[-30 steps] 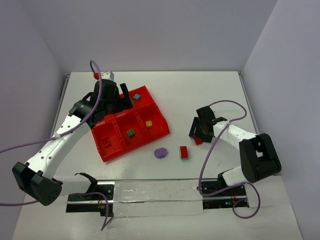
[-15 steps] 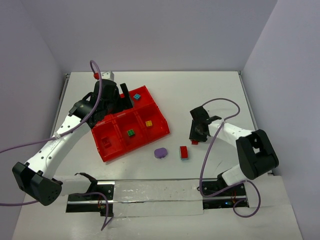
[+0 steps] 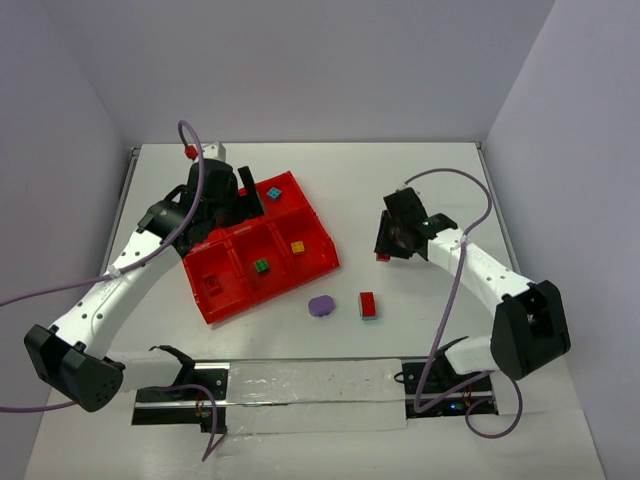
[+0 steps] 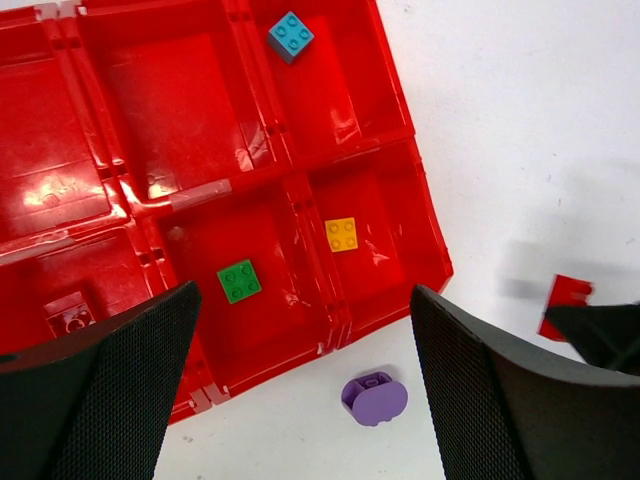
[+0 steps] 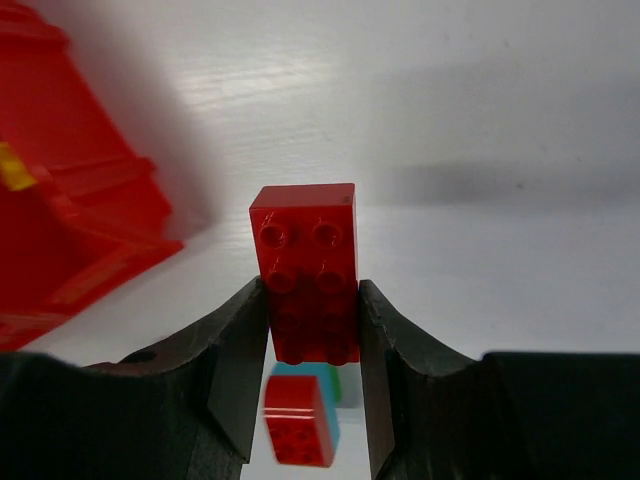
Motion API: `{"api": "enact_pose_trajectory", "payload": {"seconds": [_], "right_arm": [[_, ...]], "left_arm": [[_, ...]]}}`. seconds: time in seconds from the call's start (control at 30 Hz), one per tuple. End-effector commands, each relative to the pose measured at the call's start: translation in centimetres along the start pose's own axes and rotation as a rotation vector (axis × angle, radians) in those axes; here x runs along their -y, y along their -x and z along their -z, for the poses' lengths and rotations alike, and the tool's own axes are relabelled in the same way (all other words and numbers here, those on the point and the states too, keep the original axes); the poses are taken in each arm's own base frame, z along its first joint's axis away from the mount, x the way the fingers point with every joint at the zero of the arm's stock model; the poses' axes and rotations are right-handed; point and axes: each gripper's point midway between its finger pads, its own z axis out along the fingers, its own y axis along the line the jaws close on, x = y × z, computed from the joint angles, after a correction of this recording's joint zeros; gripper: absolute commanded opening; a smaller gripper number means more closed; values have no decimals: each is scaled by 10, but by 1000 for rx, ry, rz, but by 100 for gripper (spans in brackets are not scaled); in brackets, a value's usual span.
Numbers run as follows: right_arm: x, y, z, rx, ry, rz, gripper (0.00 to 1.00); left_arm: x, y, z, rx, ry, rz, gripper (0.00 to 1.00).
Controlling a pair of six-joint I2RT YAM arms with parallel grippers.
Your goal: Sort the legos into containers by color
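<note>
My right gripper (image 3: 388,250) is shut on a long red lego (image 5: 305,270) and holds it clear of the table, right of the red tray (image 3: 270,300); the same lego (image 4: 566,300) shows in the left wrist view. My left gripper (image 4: 300,400) hangs open over the tray, gripping nothing. The containers hold a teal lego (image 4: 290,37), a yellow lego (image 4: 342,234), a green lego (image 4: 240,280) and a red lego (image 4: 70,312), each in its own compartment. On the table lie a purple lego (image 3: 322,305) and another red lego (image 3: 368,304).
The tray sits turned at an angle, left of the table's centre. Low walls border the white table at the back and both sides. Beside the loose red lego (image 5: 297,420), teal and green show in the right wrist view. Both arms' cables arc over the table.
The right gripper has shut on the long red lego, lifted it off the table and drawn it back and slightly left. The left arm has stayed still.
</note>
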Motion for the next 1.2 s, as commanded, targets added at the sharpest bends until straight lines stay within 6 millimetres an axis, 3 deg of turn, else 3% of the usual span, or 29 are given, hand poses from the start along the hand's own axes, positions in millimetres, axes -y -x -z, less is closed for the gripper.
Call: {"api": "enact_pose_trajectory", "payload": {"seconds": [0.0,0.13,0.2,0.33,0.5,0.57,0.67,0.8,1.0,1.07,1.17], "right_arm": [[-53,38,44,108,118,77,0],[-128,36,73,123,276,185,0],[-171,22,76,92,347,251,0],[-236,-11,87,50,466,364,0],[-304,-46,85,0,561,466,0],[-325,-50,91,-3,606,482,0],[-348,-72,76,-36,614,525,0],[-374,-85,59,-51,618,550,1],[-395,-98,37,-74,618,559,9],[-398,-103,33,-91,623,566,15],[-401,-106,30,-99,623,570,43]], "left_arm": [[-8,14,11,66,43,27,93],[-19,28,19,114,105,73,93],[-33,40,25,136,157,94,93],[-69,67,31,168,190,206,93],[-67,83,38,191,129,280,93],[-70,92,45,222,143,296,93],[-66,107,62,277,123,312,93],[-54,120,80,329,43,325,93],[-54,117,86,334,29,321,93],[-54,116,85,329,28,319,93],[-54,114,85,326,28,320,93]]}}
